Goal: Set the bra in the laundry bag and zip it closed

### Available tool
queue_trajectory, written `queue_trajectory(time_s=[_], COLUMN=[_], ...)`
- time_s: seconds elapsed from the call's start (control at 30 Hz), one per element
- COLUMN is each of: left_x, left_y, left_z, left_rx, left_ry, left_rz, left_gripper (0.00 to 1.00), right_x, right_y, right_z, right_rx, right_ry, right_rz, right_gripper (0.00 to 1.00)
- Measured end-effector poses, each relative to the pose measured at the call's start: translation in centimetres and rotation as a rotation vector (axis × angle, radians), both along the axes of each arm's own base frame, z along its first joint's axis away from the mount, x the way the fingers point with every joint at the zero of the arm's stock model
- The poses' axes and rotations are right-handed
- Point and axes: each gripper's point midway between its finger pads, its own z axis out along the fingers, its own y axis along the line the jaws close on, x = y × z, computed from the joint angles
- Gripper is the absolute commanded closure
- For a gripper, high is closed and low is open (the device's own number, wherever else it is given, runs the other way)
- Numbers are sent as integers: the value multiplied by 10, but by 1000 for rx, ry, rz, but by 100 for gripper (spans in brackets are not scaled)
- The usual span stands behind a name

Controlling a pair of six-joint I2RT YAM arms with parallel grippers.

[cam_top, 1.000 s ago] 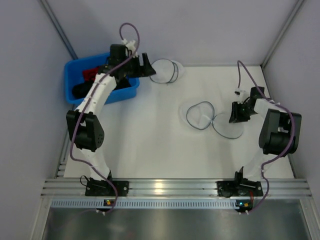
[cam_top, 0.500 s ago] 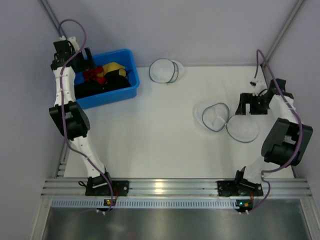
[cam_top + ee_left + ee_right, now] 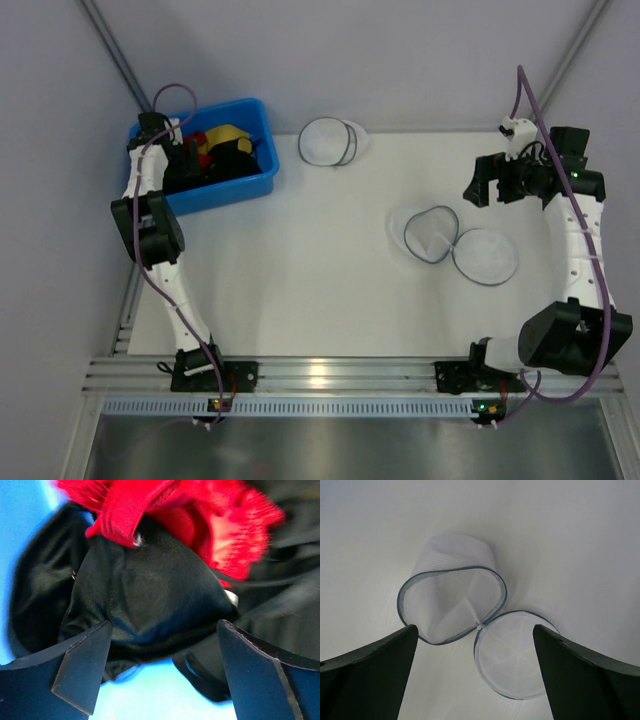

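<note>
Step in hand, by my read: the pick-up. My left gripper point(image 3: 164, 630) hangs inside the blue bin point(image 3: 225, 190), jaws spread wide, nothing clamped yet. The bra point(image 3: 150, 595) lies in the bin right under me, one soft black cup sitting between my two fingers. Whether my pads already touch the fabric, can't tell. The red garment point(image 3: 165, 510) is draped over the cup's far edge, touching it, so it's a snag risk. A yellow-and-black garment point(image 3: 225, 133) sits at the bin's back, apart from my fingers.

My right gripper point(image 3: 475, 630) is well to the right of the bin, up off the table point(image 3: 300, 270), jaws also released & empty. The laundry bag point(image 3: 451, 605) lies on the table far right of the bin, below that gripper. It's unzipped, one half cupped, the other flat, joined at one spot, nothing inside. A second, whiter mesh case point(image 3: 328, 142) sits just right of the bin; not the one I need.

Next, I reckon: drop L a touch and close on the black cup only, low enough to miss the red. Lift slow & check the straps come free. Then carry it right, away from the bin, to the cupped half. R prob. needs to pin a rim so the mesh doesn't slide. Zip comes last.
</note>
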Motion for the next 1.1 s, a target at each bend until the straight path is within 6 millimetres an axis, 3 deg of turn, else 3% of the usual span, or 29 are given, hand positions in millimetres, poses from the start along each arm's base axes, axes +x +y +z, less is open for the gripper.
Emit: queue_trajectory(time_s=[0.1, 0.2, 0.23, 0.3, 0.33, 0.47, 0.5, 0.63, 0.83, 0.93, 1.1], left_x=[2, 4, 5, 8, 10, 11, 11, 7, 2, -2, -2], left_y=[1, 2, 2, 2, 1, -6, -7, -15, -28, -37, -55], left_z=[-31, -47, -48, -44, -42, -36, -33, 6, 112, 154, 176], left_rx=[-8, -14, -14, -18, -19, -48, -55, -69, -54, -64, -132], left_ry=[51, 73, 72, 60, 52, 36, 31, -22, -221, -310, -366], left_rz=[-4, -7, -7, -9, -15, -38, -42, -64, -113, -148, -200], left_gripper=[13, 33, 49, 65, 78, 100, 100, 100, 100, 100, 100], right_x=[-4, -6, -7, -9, -10, -11, -12, -13, -14, -16, -18], right_y=[0, 1, 2, 6, 8, 13, 14, 18, 21, 22, 23], right_z=[7, 8, 8, 8, 8, 10, 11, 13, 15, 18, 22], right_rx=[12, 28, 34, 53, 65, 91, 96, 120, 133, 136, 137], right_ry=[-12, -9, -5, 3, 6, 8, 8, 8, 4, -3, -16], right_rz=[-22, -19, -16, -4, 0, 11, 14, 22, 30, 31, 35], right_gripper=[1, 1, 1, 1, 0, 1, 1, 1, 1, 1, 1])
